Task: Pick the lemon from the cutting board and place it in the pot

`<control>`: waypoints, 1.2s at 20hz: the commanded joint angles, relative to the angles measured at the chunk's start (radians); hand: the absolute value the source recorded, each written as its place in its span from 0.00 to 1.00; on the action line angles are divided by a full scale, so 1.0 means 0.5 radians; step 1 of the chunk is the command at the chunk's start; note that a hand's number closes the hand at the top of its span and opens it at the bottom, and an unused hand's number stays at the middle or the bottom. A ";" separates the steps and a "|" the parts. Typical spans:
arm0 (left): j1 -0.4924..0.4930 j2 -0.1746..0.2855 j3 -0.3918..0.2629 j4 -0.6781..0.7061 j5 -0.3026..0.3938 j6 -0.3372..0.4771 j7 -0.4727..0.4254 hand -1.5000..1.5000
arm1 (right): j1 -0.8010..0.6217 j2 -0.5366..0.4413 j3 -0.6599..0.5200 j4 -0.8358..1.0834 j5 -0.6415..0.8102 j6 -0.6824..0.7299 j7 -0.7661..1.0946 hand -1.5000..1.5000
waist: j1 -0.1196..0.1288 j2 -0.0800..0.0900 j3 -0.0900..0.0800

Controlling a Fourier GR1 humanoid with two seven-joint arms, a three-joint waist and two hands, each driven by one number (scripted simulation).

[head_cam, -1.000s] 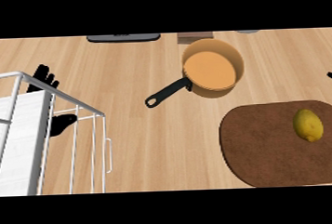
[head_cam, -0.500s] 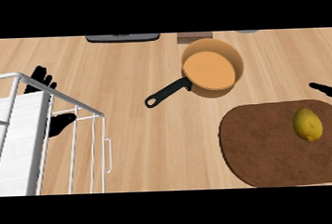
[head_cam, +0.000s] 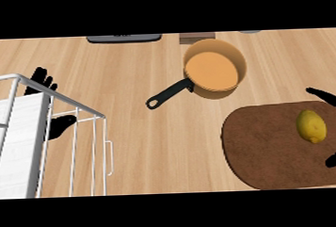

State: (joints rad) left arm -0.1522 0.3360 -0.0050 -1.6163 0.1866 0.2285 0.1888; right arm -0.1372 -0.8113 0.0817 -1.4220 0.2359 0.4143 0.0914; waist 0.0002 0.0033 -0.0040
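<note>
- Head view puts the lemon [head_cam: 311, 126] at the lower right of the frame. It lies on the brown cutting board [head_cam: 262, 150], well apart from the pot [head_cam: 212, 70] at upper centre on the bench [head_cam: 128, 69].
- I judge the lemon light and firm, with a waxy skin and an oval shape, so it may roll or slip. It is best taken across its narrow middle.
- The right hand [head_cam: 327, 98] comes in at the right edge with its fingers apart. They spread above the lemon and the thumb sits below it, and neither touches it.
- The left hand [head_cam: 41, 82] rests at the left with its fingers straight and pointing up, partly behind a white wire rack [head_cam: 22, 139].
- The right edge cuts off the right hand's palm and forearm, and the board's lower edge is cropped.
- The pot's depth is hard to judge.
- Several objects at the top edge are cut off and cannot be identified.
</note>
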 commanded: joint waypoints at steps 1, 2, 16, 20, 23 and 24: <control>-0.053 0.019 0.117 -0.044 0.068 -0.086 0.035 0.50 | -0.060 0.135 0.027 0.136 0.175 -0.008 -0.042 0.00 | 0.008 -0.006 0.008; -0.207 -0.047 0.092 0.160 0.002 -0.034 -0.035 0.50 | -0.086 0.137 0.017 0.253 0.237 -0.051 -0.131 0.00 | 0.001 -0.002 0.008; -0.113 -0.140 0.089 0.040 -0.141 -0.050 0.007 0.50 | -0.197 0.296 0.086 0.581 0.691 -0.184 -0.573 1.00 | 0.009 -0.003 0.009; -0.007 -0.161 0.132 -0.029 -0.089 -0.131 0.010 0.50 | -0.238 0.386 0.031 0.656 0.742 -0.206 -0.608 1.00 | 0.009 -0.006 0.008; 0.008 -0.178 0.121 -0.137 -0.156 -0.078 0.052 0.50 | -0.221 0.344 -0.023 0.570 0.719 -0.094 -0.585 1.00 | 0.005 -0.008 0.008; -0.040 -0.141 0.121 -0.208 -0.142 -0.081 0.185 0.50 | -0.155 0.239 -0.056 0.643 0.722 -0.119 -0.773 1.00 | 0.003 -0.008 0.009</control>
State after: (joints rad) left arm -0.1537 0.2744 0.0554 -1.6444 0.1167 0.1749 0.2313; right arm -0.2433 -0.6651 0.0717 -1.1304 0.5802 0.3474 -0.2161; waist 0.0050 0.0006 -0.0117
